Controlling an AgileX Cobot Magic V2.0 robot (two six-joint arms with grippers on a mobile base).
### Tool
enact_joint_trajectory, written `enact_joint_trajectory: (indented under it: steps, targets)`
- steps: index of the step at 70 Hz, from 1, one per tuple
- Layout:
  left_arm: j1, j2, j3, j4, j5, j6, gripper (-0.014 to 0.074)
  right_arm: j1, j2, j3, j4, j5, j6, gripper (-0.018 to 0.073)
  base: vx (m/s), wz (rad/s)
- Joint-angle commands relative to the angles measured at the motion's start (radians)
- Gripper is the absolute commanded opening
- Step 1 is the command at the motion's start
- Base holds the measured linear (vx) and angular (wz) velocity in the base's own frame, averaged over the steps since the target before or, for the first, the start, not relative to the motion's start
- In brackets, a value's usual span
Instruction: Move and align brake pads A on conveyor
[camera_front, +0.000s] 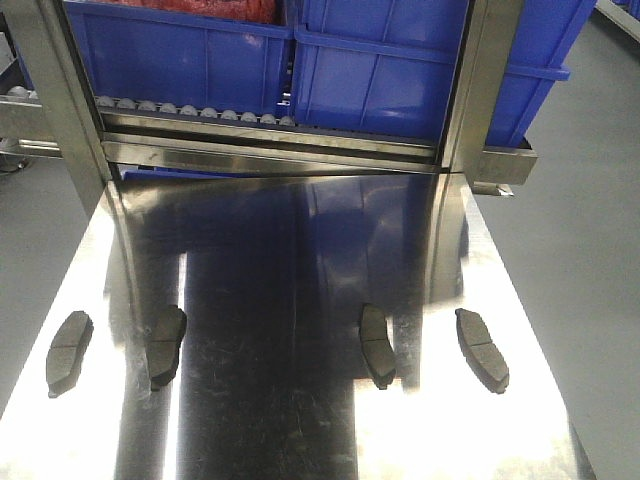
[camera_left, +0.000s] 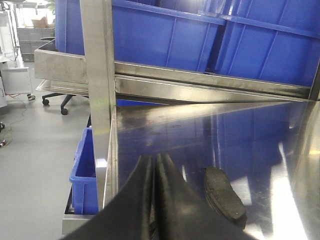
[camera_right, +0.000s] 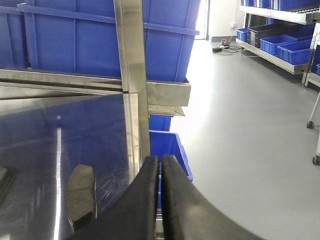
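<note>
Left claw (camera_left: 153, 167) and right claw (camera_right: 160, 165) were pressed together, empty.
All four brake pads (camera_front: 167, 345) lay on the steel surface (camera_front: 270, 410); none showed on the conveyor, so the moving seemed not begun.

Front view high, tilted down along steel table (camera_front: 300, 420) toward blue bins (camera_front: 380, 70), wrist views low at table's left and right edges, facing same bins, each sharing one of the brake pads A (camera_left: 225, 192) with front view.

Front view | you have four brake pads (camera_front: 167, 345) lying apart in a row on the shiny table (camera_front: 270, 420) | blue bins (camera_front: 180, 50) stand behind.
</note>
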Motion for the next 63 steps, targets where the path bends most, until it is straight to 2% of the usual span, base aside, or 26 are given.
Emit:
enact_joint_trajectory:
  steps: [1, 63]
  targets:
    - [0.002, -0.015, -0.021, -0.007, -0.08, -0.008, -0.0006, -0.002, -0.013, 0.017, 0.0, -0.078, 0.0, -0.0003, 0.0, 0.0]
    - [0.002, -0.015, -0.021, -0.007, -0.08, -0.008, -0.0006, -0.002, -0.013, 0.017, 0.0, -0.078, 0.0, -0.0003, 0.0, 0.0]
